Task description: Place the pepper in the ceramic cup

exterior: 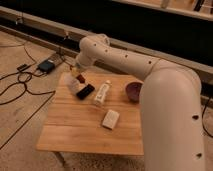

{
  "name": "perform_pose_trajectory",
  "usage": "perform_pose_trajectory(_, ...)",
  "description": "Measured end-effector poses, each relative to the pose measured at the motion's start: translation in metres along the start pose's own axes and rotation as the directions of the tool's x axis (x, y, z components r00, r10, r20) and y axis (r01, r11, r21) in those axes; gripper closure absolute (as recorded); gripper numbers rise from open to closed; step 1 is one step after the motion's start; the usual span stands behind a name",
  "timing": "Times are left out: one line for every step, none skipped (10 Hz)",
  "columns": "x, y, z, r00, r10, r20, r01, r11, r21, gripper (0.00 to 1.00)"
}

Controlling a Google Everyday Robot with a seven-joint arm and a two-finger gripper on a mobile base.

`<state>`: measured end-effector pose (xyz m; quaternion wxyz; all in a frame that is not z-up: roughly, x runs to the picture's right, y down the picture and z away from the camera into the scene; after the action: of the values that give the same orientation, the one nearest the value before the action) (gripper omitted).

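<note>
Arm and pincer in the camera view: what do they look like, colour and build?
The arm is off-white, made of thick rounded tubular shells with small dark dots along them; no cables show on it. The pincer, a small darker piece at its end, is above the wooden table's far left corner.

Warm, fairly dim light fell from above and lay brightest on the white arm and the wooden table. The gripper hung over the table's far left corner and looked darker than the arm. Beyond the jaws the back wall was nearly black. Below them, soft short shadows hugged the ceramic cup and the bottle.
</note>
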<state>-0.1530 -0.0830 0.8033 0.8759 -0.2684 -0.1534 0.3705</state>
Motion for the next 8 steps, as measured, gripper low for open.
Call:
perform_pose_trajectory(0.0009, -0.0012, -0.0007, 1.000, 0.002, 0.000, -0.002, 1.000, 0.001, 1.00)
perform_pose_trajectory(0.0016, -0.0010, 0.0006, 1.000, 0.002, -0.001, -0.002, 1.000, 0.000, 1.00)
perform_pose_trajectory(-0.0001, 0.0012, 0.0015, 1.000, -0.001, -0.001, 0.001, 1.000, -0.002, 1.00)
perform_pose_trajectory(-0.0001, 0.0014, 0.0018, 1.000, -0.001, -0.002, 0.001, 1.000, -0.002, 1.00)
perform_pose_trajectory(0.0002, 0.0009, 0.0014, 1.000, -0.001, -0.002, 0.001, 1.000, -0.002, 1.00)
perform_pose_trajectory(0.0005, 0.0008, 0.0016, 1.000, 0.000, -0.002, 0.000, 1.000, -0.002, 1.00)
perform_pose_trajectory(-0.0026, 0.0000, 0.0022, 1.000, 0.002, 0.009, -0.002, 1.000, -0.002, 1.00)
perform_pose_trajectory(-0.0076, -0.0013, 0.0024, 1.000, -0.001, 0.028, 0.001, 1.000, -0.001, 1.00)
